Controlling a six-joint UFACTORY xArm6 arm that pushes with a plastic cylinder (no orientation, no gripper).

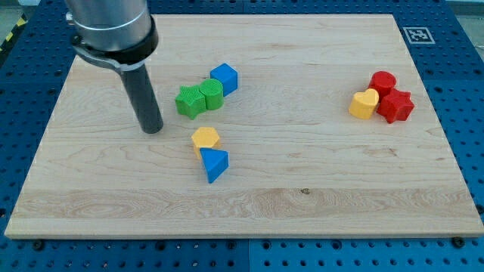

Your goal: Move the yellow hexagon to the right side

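The yellow hexagon (pixel 205 139) lies left of the board's centre, touching the blue triangle (pixel 215 164) just below it. My tip (pixel 152 130) rests on the board to the left of the yellow hexagon, a short gap away, and below-left of the green blocks. The rod rises from the tip toward the view's top left.
A green star (pixel 190 101), a green cylinder-like block (pixel 211 94) and a blue cube (pixel 224 78) form a row above the hexagon. At the view's right sit a yellow heart (pixel 364 103), a red cylinder (pixel 383 81) and a red star (pixel 396 106). The wooden board (pixel 302 189) has blue table around it.
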